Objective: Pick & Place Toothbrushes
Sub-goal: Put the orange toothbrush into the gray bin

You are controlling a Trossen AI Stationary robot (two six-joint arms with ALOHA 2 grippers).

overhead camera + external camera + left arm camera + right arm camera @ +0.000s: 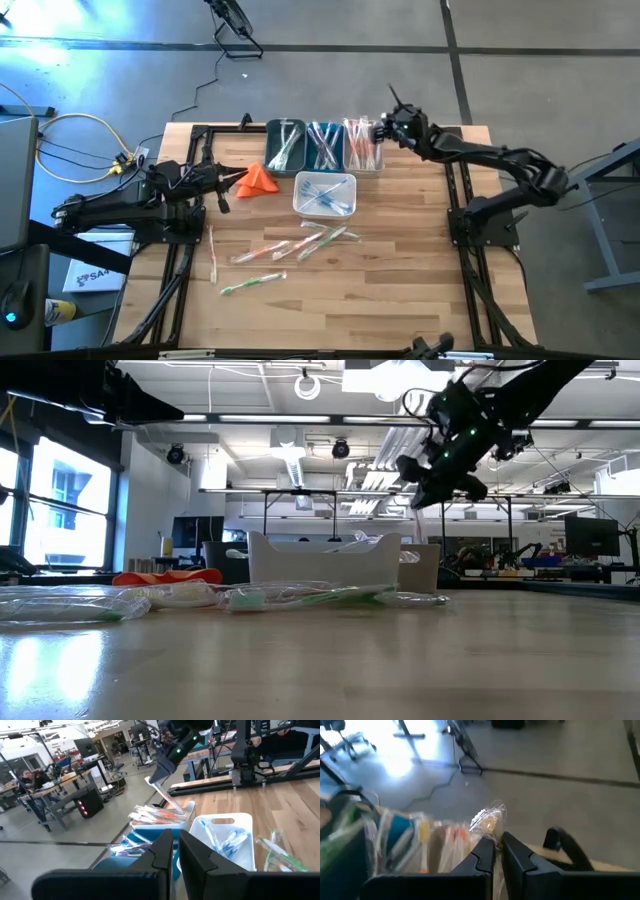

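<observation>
High view shows us the wrapped toothbrush (372,140) pinched in the right gripper (383,131), hanging over the bin (363,146) at the one o'clock edge of the bench (400,260). In the left wrist view we see it slant down from the closed jaws, its lower end at or just above the pink-handled brushes already lying there; we cannot tell whether it touches them. Its long axis is tilted, neither upright nor flat, so we judge that the coming move turns on releasing it so that it lies along the bin's length.

The toothbrush looks thin and stick-like in a clear, crinkled wrapper, with a pale pinkish handle.

Outward from there, two teal bins (304,145) sit beside it toward twelve o'clock, and a white bin (325,194) with blue brushes stands at bench centre. The loose toothbrushes (290,248) lie scattered toward seven o'clock, mostly running nine to three. An orange cloth (258,178) lies at ten o'clock.

The left gripper (222,178) waits at ten o'clock beside the cloth, its jaws closed on nothing. We judge the left arm nearer the loose brushes.
</observation>
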